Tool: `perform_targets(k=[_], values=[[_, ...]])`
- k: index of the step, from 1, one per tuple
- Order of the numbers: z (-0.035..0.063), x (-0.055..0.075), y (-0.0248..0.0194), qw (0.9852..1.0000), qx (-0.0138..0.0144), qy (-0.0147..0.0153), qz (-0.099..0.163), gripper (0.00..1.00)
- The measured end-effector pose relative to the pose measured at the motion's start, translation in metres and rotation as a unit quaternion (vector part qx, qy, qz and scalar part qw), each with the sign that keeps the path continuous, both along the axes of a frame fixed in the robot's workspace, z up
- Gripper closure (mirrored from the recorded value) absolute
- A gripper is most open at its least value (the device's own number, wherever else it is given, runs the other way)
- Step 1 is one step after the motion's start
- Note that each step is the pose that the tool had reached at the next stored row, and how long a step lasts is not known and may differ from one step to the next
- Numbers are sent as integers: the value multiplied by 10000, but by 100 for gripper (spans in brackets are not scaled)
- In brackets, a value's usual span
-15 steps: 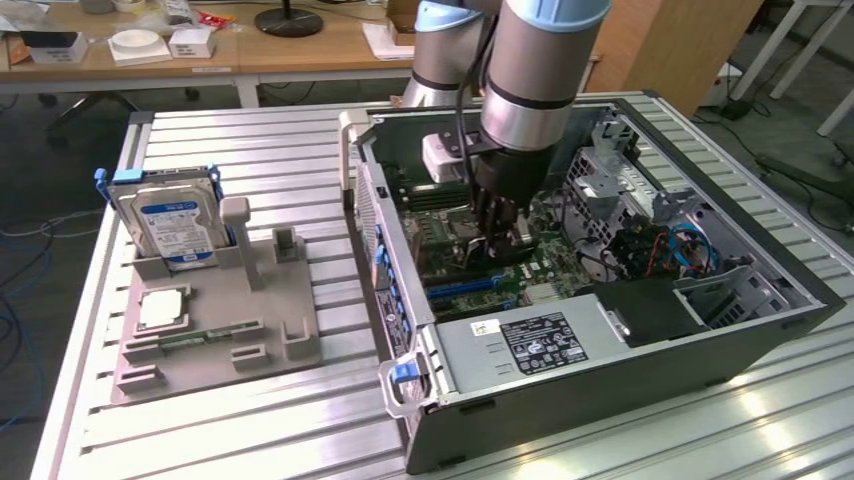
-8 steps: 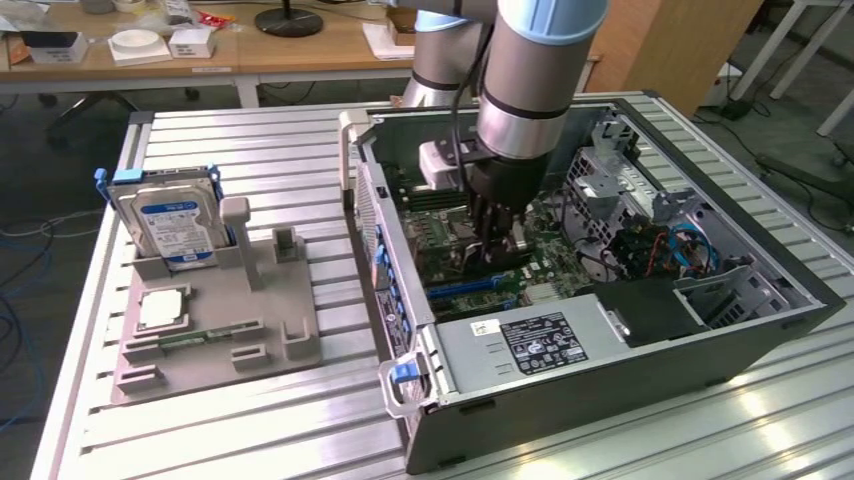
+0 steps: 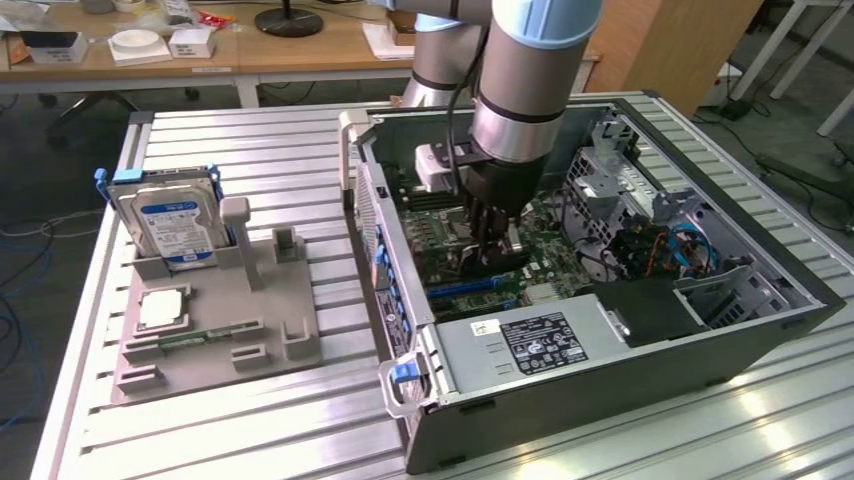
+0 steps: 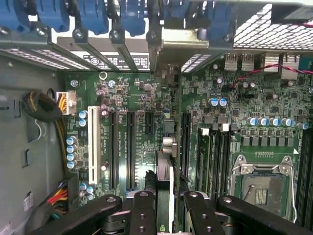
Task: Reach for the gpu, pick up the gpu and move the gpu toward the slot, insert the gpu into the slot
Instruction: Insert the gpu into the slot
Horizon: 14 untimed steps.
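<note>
Exterior view: arm reaches into the open case, gripper low over the motherboard, clamped on the gpu.

Wrist view: fingers pinch the gpu edge-on, upright, above a slot. Risk, as I judge it: card off the slot line jams or tilts.

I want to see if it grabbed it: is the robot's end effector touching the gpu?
Touching. In the wrist view the end effector has its fingers pressed against both sides of the thin gpu, held edge-on above the motherboard.
</note>
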<state>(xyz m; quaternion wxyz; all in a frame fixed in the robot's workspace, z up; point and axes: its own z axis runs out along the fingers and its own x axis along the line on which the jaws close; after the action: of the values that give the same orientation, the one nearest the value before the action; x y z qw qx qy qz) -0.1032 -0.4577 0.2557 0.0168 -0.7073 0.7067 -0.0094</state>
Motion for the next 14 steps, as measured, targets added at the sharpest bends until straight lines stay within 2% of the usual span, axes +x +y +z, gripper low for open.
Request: perform_targets(k=[5, 14], values=[[-57, -8, 0, 10000, -1, 1, -13, 73], [-89, -42, -1, 10000, -1, 1, -18, 73]])
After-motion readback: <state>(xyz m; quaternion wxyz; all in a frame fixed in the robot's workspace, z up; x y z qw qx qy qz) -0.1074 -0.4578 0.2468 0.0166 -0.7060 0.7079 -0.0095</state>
